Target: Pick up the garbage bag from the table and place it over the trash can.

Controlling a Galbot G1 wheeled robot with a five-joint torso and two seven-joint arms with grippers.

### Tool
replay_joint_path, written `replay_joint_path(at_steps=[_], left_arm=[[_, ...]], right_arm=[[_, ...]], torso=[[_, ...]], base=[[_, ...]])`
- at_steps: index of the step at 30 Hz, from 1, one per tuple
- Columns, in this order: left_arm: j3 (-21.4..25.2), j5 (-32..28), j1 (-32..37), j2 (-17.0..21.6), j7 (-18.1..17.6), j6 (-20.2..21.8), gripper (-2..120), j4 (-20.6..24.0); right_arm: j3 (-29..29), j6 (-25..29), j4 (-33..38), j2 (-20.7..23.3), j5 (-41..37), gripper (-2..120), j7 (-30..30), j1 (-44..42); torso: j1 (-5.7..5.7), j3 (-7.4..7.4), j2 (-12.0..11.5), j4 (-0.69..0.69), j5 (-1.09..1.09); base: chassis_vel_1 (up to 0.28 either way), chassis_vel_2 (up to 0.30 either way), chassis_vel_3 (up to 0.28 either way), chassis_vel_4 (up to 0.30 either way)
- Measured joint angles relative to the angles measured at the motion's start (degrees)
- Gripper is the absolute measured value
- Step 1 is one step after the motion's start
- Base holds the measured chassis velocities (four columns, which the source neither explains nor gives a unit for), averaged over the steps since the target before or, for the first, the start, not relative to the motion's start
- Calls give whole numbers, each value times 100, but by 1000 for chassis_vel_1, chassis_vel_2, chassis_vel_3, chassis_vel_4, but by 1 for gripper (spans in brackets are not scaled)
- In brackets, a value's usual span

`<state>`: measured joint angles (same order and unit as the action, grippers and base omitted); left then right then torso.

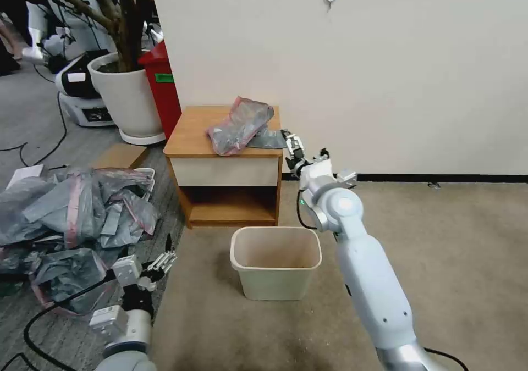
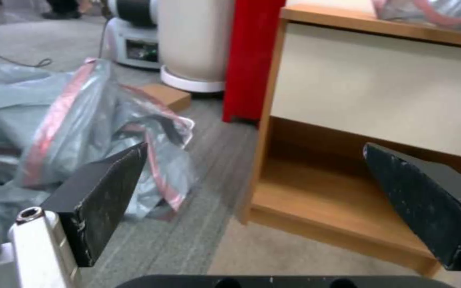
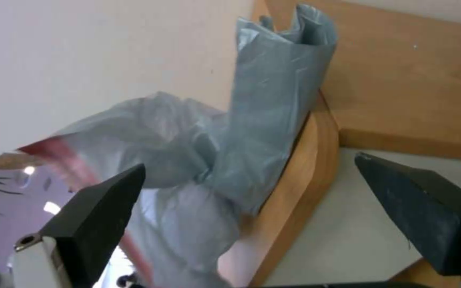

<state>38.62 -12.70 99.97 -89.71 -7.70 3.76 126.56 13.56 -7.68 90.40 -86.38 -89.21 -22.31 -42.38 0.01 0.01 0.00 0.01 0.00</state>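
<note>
I have the right hand [image 1: 292, 147] positioned at the front right corner of the table [image 1: 190, 137]. Its fingers are spread wide and hold nothing. In the right wrist view, the fingers [image 3: 94, 208] bracket the table edge with the garbage bag [image 3: 273, 108] ahead of them, not yet between them.

The garbage bag [image 1: 239, 123] lies crumpled on the table top, toward the right side, with a flat grey flap reaching the edge nearest the right hand. The pink-red band [image 3: 54, 156] of its rim shows on the far portion of the bag.

Handling assessment: the bag is thin film, so I judge it very light, limp and slippery. It will not keep its shape when lifted and may drag or cling. I judge the best grip point to be the bunched fold near the table edge, where several layers stack; a single layer could slip from the pads.

The trash can [image 1: 276, 261] stands on the carpet in front of the table, open and unlined.

The left hand [image 1: 157, 264] is moving low beside a heap of bags [image 1: 71, 217] on the floor, fingers open and holding nothing.
</note>
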Motion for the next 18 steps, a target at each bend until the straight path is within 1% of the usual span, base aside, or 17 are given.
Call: replay_joint_path(at_steps=[2, 4, 8, 18], left_arm=[[87, 9, 28, -81, -3, -3, 100, 1], [123, 13, 39, -117, -3, -7, 100, 5], [169, 23, 43, -186, -3, -15, 100, 6], [261, 24, 38, -175, -20, -34, 100, -31]], right_arm=[[-81, 51, -344, 46, 95, 100, 184, 176], [-121, 87, -476, 76, 151, 100, 273, 251], [-152, 123, -645, 87, 199, 100, 415, 386], [-207, 213, -1027, -26, 417, 100, 649, 642]], torso=[[0, 0, 0, 0, 0], [0, 0, 0, -1, 0], [0, -1, 0, -1, 0], [0, -1, 0, -2, 0]], base=[[0, 0, 0, 0], [0, 0, 0, 0], [0, 0, 0, 0], [0, 0, 0, 0]])
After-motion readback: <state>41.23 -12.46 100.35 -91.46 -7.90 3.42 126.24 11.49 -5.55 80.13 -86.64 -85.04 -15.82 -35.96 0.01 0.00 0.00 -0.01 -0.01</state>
